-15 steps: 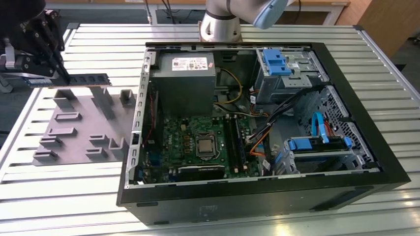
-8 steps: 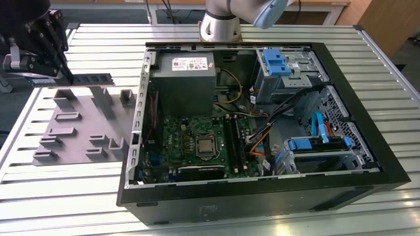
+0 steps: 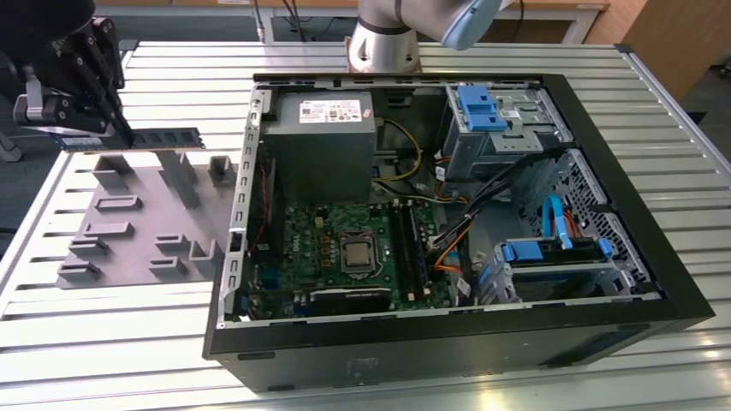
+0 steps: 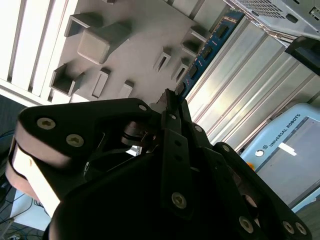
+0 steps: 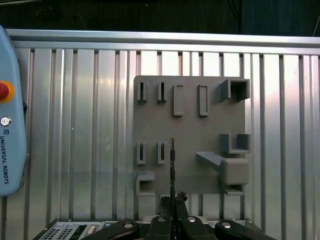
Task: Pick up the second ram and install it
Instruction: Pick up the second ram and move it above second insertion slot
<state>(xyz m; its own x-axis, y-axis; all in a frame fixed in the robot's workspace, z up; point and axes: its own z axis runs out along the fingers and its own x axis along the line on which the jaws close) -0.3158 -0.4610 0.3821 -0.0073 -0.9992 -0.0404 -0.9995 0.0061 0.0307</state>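
Tool point(image 3: 109, 130), far at the exterior view's left, is clamped tight near the middle of the second ram point(image 3: 169, 137). The stick juts sideways out of the jaws, long edge level, flat face toward the camera. In the second wrist view the tool point(image 4: 171, 100) has its jaws nearly together, and the blue board of the second ram point(image 4: 207, 47) runs straight out ahead of them. In the first wrist view the second ram point(image 5: 172, 160) is edge-on, a thin line coming out of the tool point(image 5: 173, 200).

Directly under the tool is the grey fixture point(image 3: 137, 227) with upright blocks, lying on the slatted metal surface point(image 3: 115, 317). The stick looks raised off the blocks; whether its lower edge is fully free of them cannot be told. A teach pendant point(image 5: 11, 125) lies on the surface, well apart from the fixture.

Toward the exterior view's right, well apart from the tool, stands the open computer case point(image 3: 457, 342). A green motherboard point(image 3: 325, 227) sits inside, with long dark memory slots point(image 3: 409, 248) beside the processor socket. Which slots are filled is too small to tell.

Step judged: the pick looks done and the install is not yet done. The install would call for carrying the stick over the case wall, turning its edge to run along a free slot, matching the notch and pressing down evenly. The cables near the slots look like the main snag risk.
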